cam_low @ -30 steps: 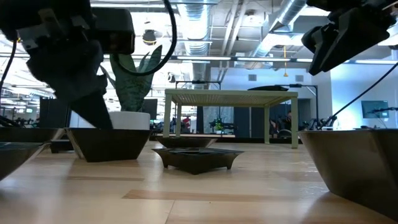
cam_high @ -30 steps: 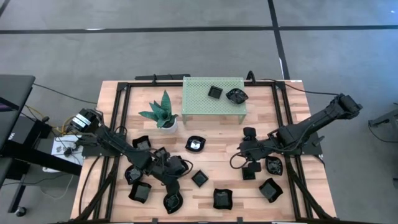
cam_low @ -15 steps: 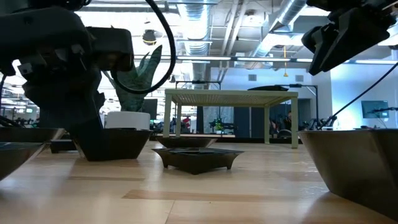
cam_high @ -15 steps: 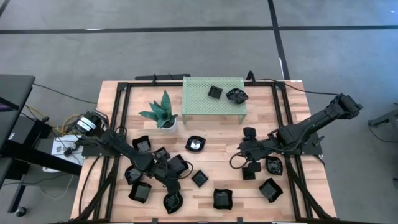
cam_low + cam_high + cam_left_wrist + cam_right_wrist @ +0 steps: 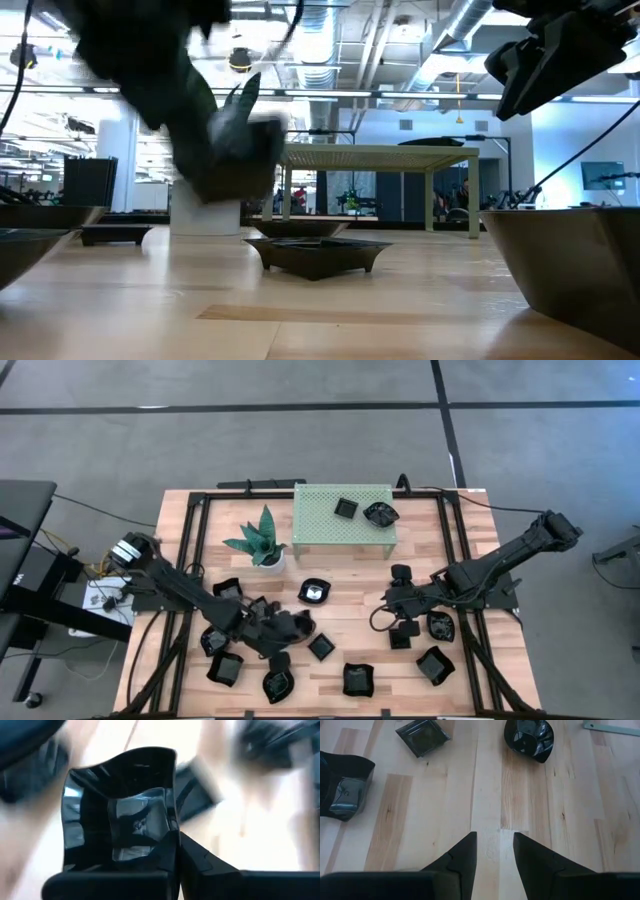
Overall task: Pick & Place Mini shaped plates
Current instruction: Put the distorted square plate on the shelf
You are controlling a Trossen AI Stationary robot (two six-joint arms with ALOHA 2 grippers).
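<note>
Left claw (image 5: 175,852) closed on rim of a square black dish (image 5: 120,810), lifted above the table (image 5: 340,630) among other dishes. Right claw (image 5: 494,852) half open over bare wood, empty. No readable writing anywhere

Bright, even overhead light; soft shadows on the worktop (image 5: 340,622). Left wrist view smears with motion blur, glare streaking a glossy plate (image 5: 122,812). Low view's foreground arm blurs too.
</note>
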